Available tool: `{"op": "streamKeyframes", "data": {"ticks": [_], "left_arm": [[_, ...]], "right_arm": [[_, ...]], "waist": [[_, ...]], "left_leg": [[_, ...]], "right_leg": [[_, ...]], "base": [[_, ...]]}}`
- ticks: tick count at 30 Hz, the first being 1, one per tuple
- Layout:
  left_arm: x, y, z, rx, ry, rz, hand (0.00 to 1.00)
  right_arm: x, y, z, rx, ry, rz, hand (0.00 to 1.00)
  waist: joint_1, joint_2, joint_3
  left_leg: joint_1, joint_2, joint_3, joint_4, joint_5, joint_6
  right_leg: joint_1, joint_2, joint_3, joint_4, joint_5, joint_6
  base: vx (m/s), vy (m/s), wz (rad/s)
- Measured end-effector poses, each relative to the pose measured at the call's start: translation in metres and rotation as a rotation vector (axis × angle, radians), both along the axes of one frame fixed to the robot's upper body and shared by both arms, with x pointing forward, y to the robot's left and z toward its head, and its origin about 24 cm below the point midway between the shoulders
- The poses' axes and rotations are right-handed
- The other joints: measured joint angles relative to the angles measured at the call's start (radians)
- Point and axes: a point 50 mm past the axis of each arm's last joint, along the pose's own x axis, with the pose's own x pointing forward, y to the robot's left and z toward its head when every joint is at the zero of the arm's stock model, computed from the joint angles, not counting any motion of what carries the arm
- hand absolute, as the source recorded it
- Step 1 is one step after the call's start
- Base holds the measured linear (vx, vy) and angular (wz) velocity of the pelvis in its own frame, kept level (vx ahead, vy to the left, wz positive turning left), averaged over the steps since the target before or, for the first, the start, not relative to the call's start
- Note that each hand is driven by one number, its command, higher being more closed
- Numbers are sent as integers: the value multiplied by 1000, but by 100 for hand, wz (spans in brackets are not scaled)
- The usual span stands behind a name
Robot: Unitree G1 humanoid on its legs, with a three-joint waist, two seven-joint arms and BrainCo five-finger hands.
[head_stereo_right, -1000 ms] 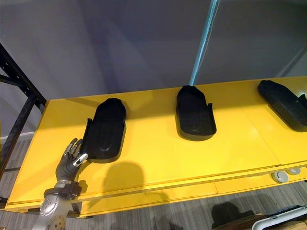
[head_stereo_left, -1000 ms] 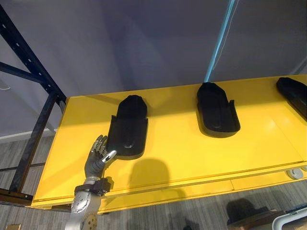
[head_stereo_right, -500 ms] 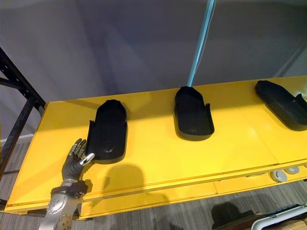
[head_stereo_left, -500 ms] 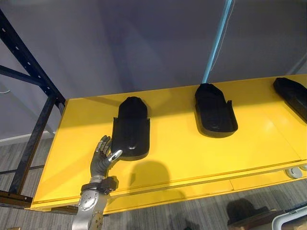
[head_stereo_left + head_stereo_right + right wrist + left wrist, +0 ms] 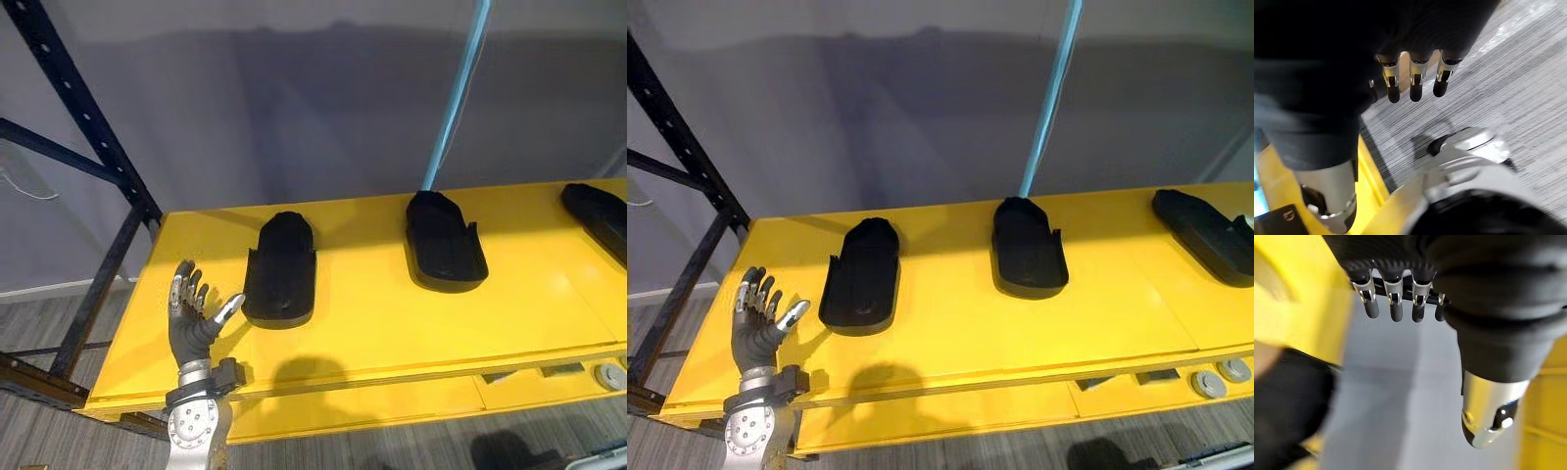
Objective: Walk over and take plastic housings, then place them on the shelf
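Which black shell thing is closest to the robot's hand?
The leftmost housing, just beside the open left hand. The middle housing by the blue pole and the rightmost housing lie farther off.

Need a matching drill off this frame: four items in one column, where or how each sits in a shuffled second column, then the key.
Column one:
1. left hand
2. leftmost black plastic housing
3. middle black plastic housing
4. black metal rack upright

Column two:
A. at the foot of the light-blue pole
B. open, fingers spread, over the yellow shelf at its left front
C. standing past the shelf's left end
D. lying on the shelf, nearest the hand

Pairs: 1-B, 2-D, 3-A, 4-C
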Motion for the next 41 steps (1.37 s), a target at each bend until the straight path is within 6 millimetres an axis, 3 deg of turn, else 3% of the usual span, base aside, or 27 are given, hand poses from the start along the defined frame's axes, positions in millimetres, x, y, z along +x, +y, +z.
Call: {"op": "streamKeyframes", "data": {"ticks": [5, 7, 9, 10, 11, 13, 14, 16, 17, 18, 19, 20, 21, 22, 23, 25, 29, 31, 33, 38, 41], "left_arm": [[-5, -17, 8, 19, -55, -40, 0], [-4, -24, 8, 13, -52, -70, 0], [-4, -29, 7, 9, -49, -92, 0], [-2, -30, 5, -2, -43, -94, 0], [0, -34, 4, -10, -37, -103, 0], [3, -40, 2, -24, -27, -123, 0], [3, -43, 2, -27, -28, -134, 0], [8, -59, 7, -19, -47, -188, 0], [9, -62, 7, -23, -50, -197, 0], [11, -64, 9, -6, -56, -199, 0], [10, -64, 8, -5, -52, -195, 0], [10, -64, 8, -4, -48, -194, 0], [11, -64, 9, 2, -56, -193, 0], [14, -61, 16, 19, -89, -175, 0], [15, -59, 20, 23, -103, -162, 0], [17, -52, 22, 33, -112, -125, 0], [17, -43, 21, 28, -111, -85, 0], [16, -34, 17, 18, -89, -53, 0], [16, -27, 3, 2, -24, -33, 0], [26, -16, -51, -24, 233, -29, 0], [25, 3, -104, -52, 477, 28, 0]], "right_arm": [[16, 0, 2, -9, -48, -2, 0], [17, 0, 2, -8, -50, -7, 0], [24, -2, 4, -17, -67, -10, 0], [35, -6, 7, -37, -96, -2, 0], [47, -8, 13, -57, -145, 17, 0], [66, -10, 25, -92, -236, 34, 0], [72, -9, 30, -101, -274, 31, 0], [77, -12, 52, -152, -399, 1, 0], [75, -15, 58, -167, -425, -13, 0], [75, -18, 73, -197, -493, -47, 0], [74, -19, 78, -209, -513, -54, 0], [75, -20, 83, -222, -533, -55, 0], [79, -22, 90, -242, -563, -48, 0], [86, -19, 96, -259, -593, -39, 0], [85, -18, 96, -266, -590, -34, 0], [83, -18, 97, -298, -575, -7, 0], [85, -14, 98, -311, -575, 1, 0], [87, -12, 98, -308, -581, 5, 0], [89, -14, 100, -327, -581, 22, 0], [89, -17, 96, -327, -566, 14, 0], [83, -20, 76, -298, -473, 6, 0]], "waist": [[2, -2, -23], [-1, -6, -32], [11, -18, -27], [25, -12, -26], [45, 1, -24], [60, 11, -27], [57, 11, -30], [19, -14, -16], [19, -17, -12], [37, -43, 7], [42, -47, 9], [38, -47, 10], [35, -37, 13], [43, -44, 28], [48, -53, 25], [34, -52, 34], [28, -66, 24], [28, -71, 19], [32, -65, 6], [22, -59, -46], [25, -58, -62]], "left_leg": [[45, 18, 63, 1, -14, -15], [38, 26, 75, 54, -48, -26], [-30, 45, -33, 253, -143, -20], [-69, 48, -188, 390, -208, -13], [-83, 50, -336, 517, -280, -45], [-66, 43, -485, 645, -360, -91], [-61, 33, -501, 664, -380, -73], [-55, 7, -472, 665, -466, -37], [-44, 7, -443, 648, -494, -25], [-17, -28, -330, 616, -541, 6], [-10, -43, -294, 610, -538, 24], [-11, -56, -260, 603, -527, 52], [-10, -63, -203, 569, -498, 98], [-1, -58, -75, 519, -451, 118], [6, -57, -4, 480, -423, 127], [57, -46, 117, 399, -374, 129], [47, -24, 258, 384, -359, 118], [30, -20, 290, 382, -363, 107], [18, -38, 253, 354, -350, 86], [13, -41, 155, 305, -301, 78], [27, -37, 138, 287, -285, 68]], "right_leg": [[-4, 20, 63, 17, -3, -1], [-26, 28, 99, 33, -3, -2], [-65, 44, 175, 66, -5, -4], [-93, 71, 254, 109, -4, -4], [-120, 113, 337, 154, -5, -3], [-154, 194, 445, 224, -14, 9], [-170, 209, 472, 248, -20, 16], [-242, 219, 530, 320, -55, 49], [-255, 221, 550, 330, -55, 53], [-274, 213, 646, 313, -25, 43], [-271, 197, 664, 265, -3, 7], [-268, 163, 654, 195, 10, -51], [-272, 115, 592, 107, -14, -137], [-347, 56, 305, 165, -2, -108], [-377, 30, 157, 258, 1, -105], [-336, 19, 39, 478, -26, -92], [-176, -23, 13, 592, -145, -51], [-134, -37, 0, 540, -164, -53], [-120, -18, 2, 463, -168, -45], [-61, 22, 1, 309, -166, -48], [4, 28, -1, 199, -154, -66]], "base": [[-12, -3, -33], [-13, 0, -61], [1, -23, -117], [-21, 40, -206], [-58, 93, -228], [-137, 177, -204], [-214, 242, -151], [-280, 281, -75], [-346, 350, -130], [-293, 315, -156], [-303, 335, -176], [-285, 312, -147], [-370, 385, -217], [-444, 415, -245], [-361, 290, -224], [-235, 195, -181], [-66, 24, -122], [-36, -149, -75], [6, -158, -59], [106, -147, -12], [117, -72, 5]]}}
